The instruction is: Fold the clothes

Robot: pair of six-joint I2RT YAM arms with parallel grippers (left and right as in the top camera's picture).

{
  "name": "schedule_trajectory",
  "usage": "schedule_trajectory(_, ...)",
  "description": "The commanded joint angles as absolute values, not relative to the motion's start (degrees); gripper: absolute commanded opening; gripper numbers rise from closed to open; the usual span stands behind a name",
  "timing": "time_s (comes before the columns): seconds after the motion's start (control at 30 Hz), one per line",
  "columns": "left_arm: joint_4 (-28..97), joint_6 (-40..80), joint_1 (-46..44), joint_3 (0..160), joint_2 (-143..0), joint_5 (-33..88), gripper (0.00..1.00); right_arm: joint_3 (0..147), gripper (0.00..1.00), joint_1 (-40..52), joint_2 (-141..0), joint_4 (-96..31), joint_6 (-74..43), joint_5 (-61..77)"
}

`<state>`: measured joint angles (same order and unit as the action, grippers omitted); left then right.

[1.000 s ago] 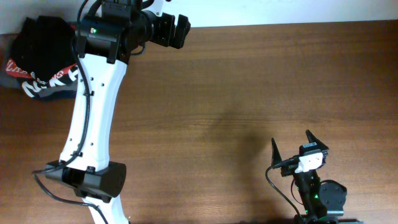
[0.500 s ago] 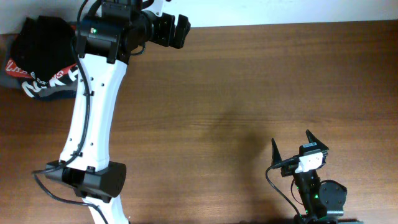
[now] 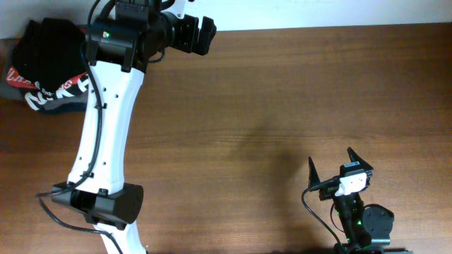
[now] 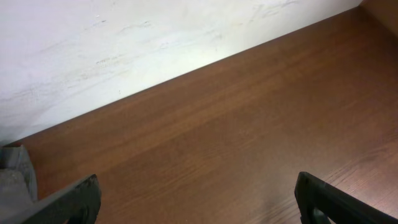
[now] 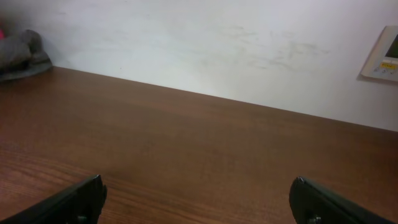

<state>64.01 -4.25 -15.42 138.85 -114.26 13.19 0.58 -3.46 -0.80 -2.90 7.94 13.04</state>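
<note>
Wood table (image 3: pixel 282 85), brown, seen from overhead. The black garment (image 3: pixel 48 42) sits bunched at the far left corner of the table, on top of a pile (image 3: pixel 28 88), crumpled and not laid flat. Under it is a red shirt (image 3: pixel 76 82) with white lettering, and a grey garment (image 3: pixel 65 107) lies along the pile's near edge.

The left arm (image 3: pixel 106 120), white, runs from the near left edge up to the far edge and crosses the pile's right side. The left gripper (image 3: pixel 209 35) is at the far edge, pointing right, away from the pile and apart from the black garment. Its jaws are wide and hold nothing. In the left wrist view both fingers (image 4: pixel 71 200) sit at the lower corners, with wood showing between them and a white wall (image 4: pixel 93 37) beyond. A scrap of grey cloth (image 4: pixel 11 180) shows at that view's left edge, too little to tell which garment it is.

The right gripper (image 3: pixel 330 158) is at the near right, well apart from the pile, pointing to the far side. Its jaws are also wide and hold nothing, with the fingers (image 5: pixel 78 198) spread over wood in the right wrist view. In that view grey cloth (image 5: pixel 22 53) lies far left against the wall, and a pale panel (image 5: pixel 385 53) hangs on the wall at right. Neither gripper touches cloth.
</note>
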Motion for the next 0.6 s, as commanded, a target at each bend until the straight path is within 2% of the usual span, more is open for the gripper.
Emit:
schedule_trajectory(0.0, 63.9, -3.7, -15.6, 138.8, -114.4, 13.0, 0.99, 0.3, 0.99, -2.9, -0.3, -3.2, 8.1, 13.5)
schedule_trajectory(0.4, 64.2, -3.7, -15.6, 138.8, -114.4, 13.0, 0.99, 0.3, 0.99, -2.9, -0.3, -3.2, 8.1, 13.5)
schedule_trajectory(0.53, 69.3, -3.7, -15.6, 138.8, -114.4, 10.5, 0.99, 0.3, 0.99, -2.9, -0.3, -3.2, 8.1, 13.5)
schedule_trajectory(0.57, 74.4, -3.7, -15.6, 138.8, -114.2, 7.2, 0.99, 0.3, 0.99, -2.9, -0.3, -3.2, 8.1, 13.5)
